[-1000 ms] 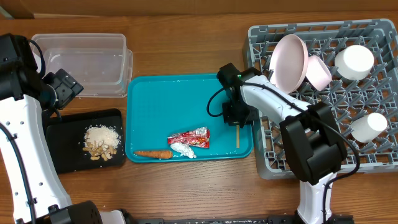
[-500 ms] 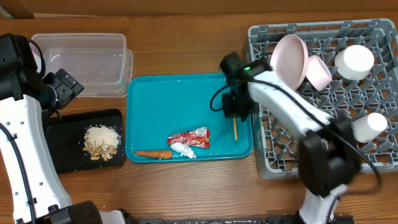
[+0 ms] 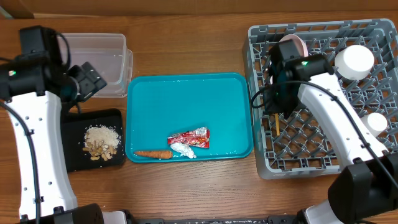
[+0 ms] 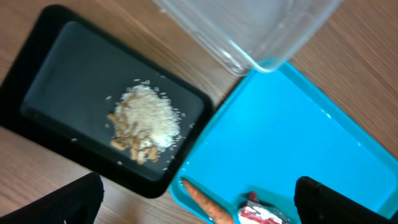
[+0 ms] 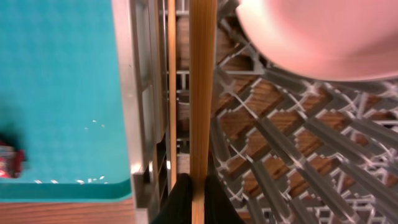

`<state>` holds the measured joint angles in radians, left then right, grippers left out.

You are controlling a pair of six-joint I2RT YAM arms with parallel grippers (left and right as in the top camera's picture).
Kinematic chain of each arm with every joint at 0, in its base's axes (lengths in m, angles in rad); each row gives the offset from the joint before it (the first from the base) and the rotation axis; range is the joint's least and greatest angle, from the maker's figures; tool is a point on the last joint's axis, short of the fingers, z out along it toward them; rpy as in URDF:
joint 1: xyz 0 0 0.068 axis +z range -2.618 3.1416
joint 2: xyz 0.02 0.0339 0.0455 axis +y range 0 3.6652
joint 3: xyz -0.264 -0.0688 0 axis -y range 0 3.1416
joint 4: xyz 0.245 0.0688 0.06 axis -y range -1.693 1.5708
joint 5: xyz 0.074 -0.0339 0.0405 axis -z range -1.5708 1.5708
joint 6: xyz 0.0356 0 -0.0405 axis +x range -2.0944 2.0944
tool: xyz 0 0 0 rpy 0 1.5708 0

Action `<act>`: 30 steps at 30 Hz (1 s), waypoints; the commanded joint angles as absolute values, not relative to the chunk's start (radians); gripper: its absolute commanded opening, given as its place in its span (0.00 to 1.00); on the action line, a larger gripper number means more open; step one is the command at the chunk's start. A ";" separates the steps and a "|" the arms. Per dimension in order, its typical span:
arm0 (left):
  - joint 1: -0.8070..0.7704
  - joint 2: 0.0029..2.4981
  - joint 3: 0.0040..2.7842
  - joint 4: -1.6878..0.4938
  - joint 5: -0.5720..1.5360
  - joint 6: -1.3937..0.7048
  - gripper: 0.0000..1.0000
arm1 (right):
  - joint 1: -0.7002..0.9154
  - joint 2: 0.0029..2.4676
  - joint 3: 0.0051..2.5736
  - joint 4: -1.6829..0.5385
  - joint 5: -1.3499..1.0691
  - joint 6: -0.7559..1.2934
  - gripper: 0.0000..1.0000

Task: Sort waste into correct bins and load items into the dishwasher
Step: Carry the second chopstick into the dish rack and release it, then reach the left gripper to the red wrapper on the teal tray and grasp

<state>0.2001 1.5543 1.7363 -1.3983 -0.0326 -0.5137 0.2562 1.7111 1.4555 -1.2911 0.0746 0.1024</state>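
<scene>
My right gripper [image 3: 277, 107] is shut on a wooden chopstick [image 5: 202, 93] and holds it over the left edge of the grey dish rack [image 3: 373, 155]; the stick shows below it in the overhead view [image 3: 275, 122]. The pink plate [image 5: 323, 37] stands in the rack beside it. On the teal tray [image 3: 180, 99] lie the red wrapper [image 3: 189, 137], the white tissue [image 3: 183, 149] and the carrot stick [image 3: 153, 154]. Food scraps [image 3: 99, 142] lie in the black tray [image 3: 74, 158]. My left gripper [image 4: 199, 199] is open above the black tray's corner and the teal tray.
The clear tub [image 3: 87, 62] stands at the back left. White cups [image 3: 354, 62] sit in the rack at the right. The teal tray lies between the black tray and the rack.
My right gripper has lifted the chopstick off the teal tray and carried it right, over the rack. My left arm has swung right toward the trays.
</scene>
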 commanded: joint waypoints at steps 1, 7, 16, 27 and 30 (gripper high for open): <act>0.118 1.550 1.749 -1.380 -0.025 -0.493 1.00 | 0.258 1.711 1.383 -1.234 0.077 0.062 0.04; -0.038 1.568 1.747 -1.364 -0.024 -0.448 1.00 | 0.258 1.711 1.350 -1.171 0.073 0.062 0.38; -0.308 1.754 1.747 -1.286 0.091 -0.220 1.00 | 0.157 1.614 1.514 -1.155 0.046 0.065 0.45; -0.527 2.037 1.747 -1.313 0.090 0.077 1.00 | -0.196 1.549 1.544 -1.264 -0.152 0.107 0.60; -0.546 2.105 1.747 -1.333 0.090 0.092 1.00 | -0.226 1.549 1.544 -1.270 -0.152 0.106 0.61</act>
<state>-0.5316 2.0449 1.7363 -1.3174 0.0795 0.0196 -0.2119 1.5536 1.5330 -1.2732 -0.1284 0.1020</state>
